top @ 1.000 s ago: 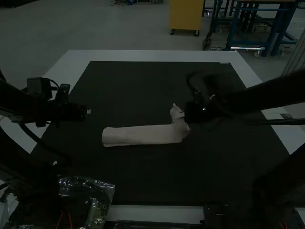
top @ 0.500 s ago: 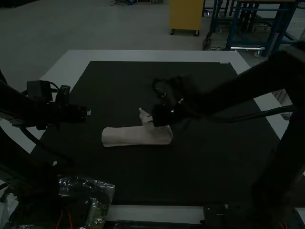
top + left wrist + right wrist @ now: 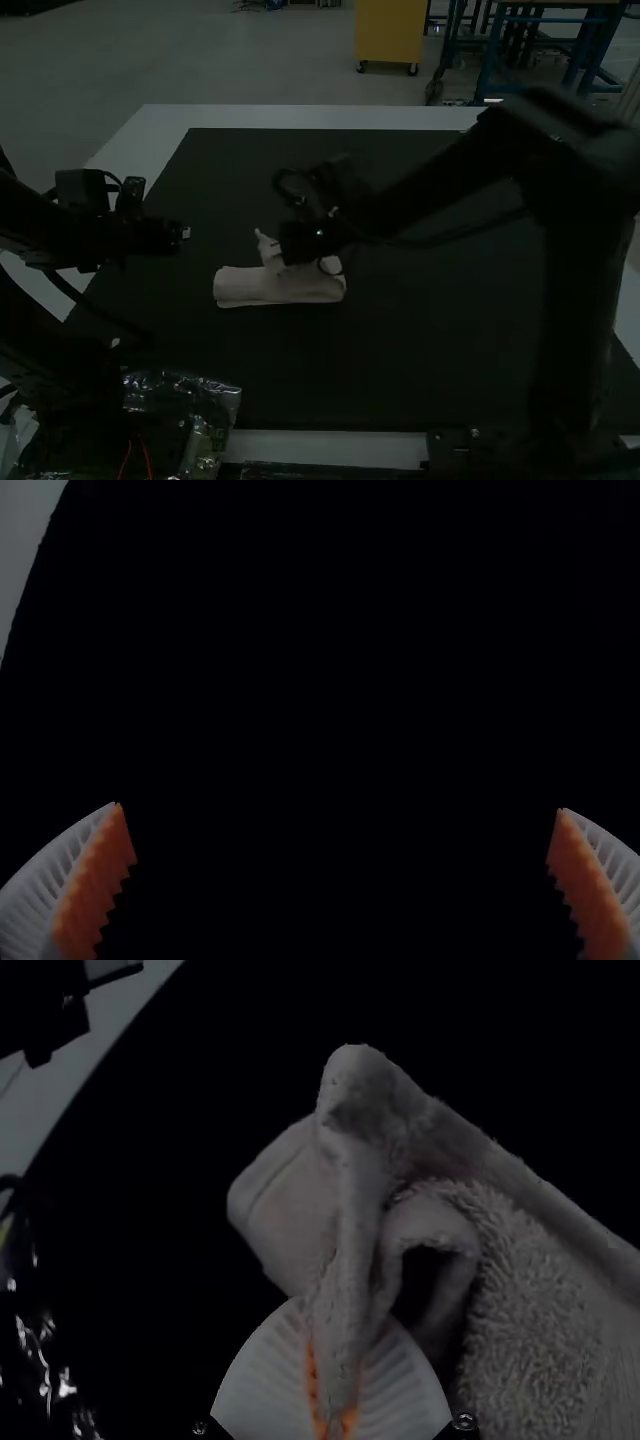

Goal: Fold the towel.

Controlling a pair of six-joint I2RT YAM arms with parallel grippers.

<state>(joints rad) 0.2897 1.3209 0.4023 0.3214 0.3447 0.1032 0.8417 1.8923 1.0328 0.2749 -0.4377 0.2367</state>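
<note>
**Crosswise fold in hand, by the look of it**

The white, ribbed, orange-padded right gripper (image 3: 342, 1312) is closed on a gathered pinch of the pale, plush towel (image 3: 535, 1310). The cloth between its fingers leaves them only slightly parted. Just beside the pinch, the towel curls into an open loop, its fuzzy face showing, and a small peak of cloth stands up beyond.

Farther out, in the high view, the rest of the towel lies as a short, narrow band on the dark mat (image 3: 400, 370), somewhat left of the middle. The gripped part rises over the band's far side. The layers are not countable from here, but the towel is evidently narrowed already, and the step now seems to be doubling that band end over end.

The matching left gripper (image 3: 338, 810) holds nothing, its fingers spread wide; it hangs over the mat near the left side, apart from the towel.

The next move calls for laying the held end down level with the band's left end, then letting go gently and patting it flat. The pinch is bunched rather than spread along the edge, so the end could land skewed or wrinkled, and the loop could leave a puffy crease. Lifting away before the fingers clear the cloth might drag the fold open.
</note>
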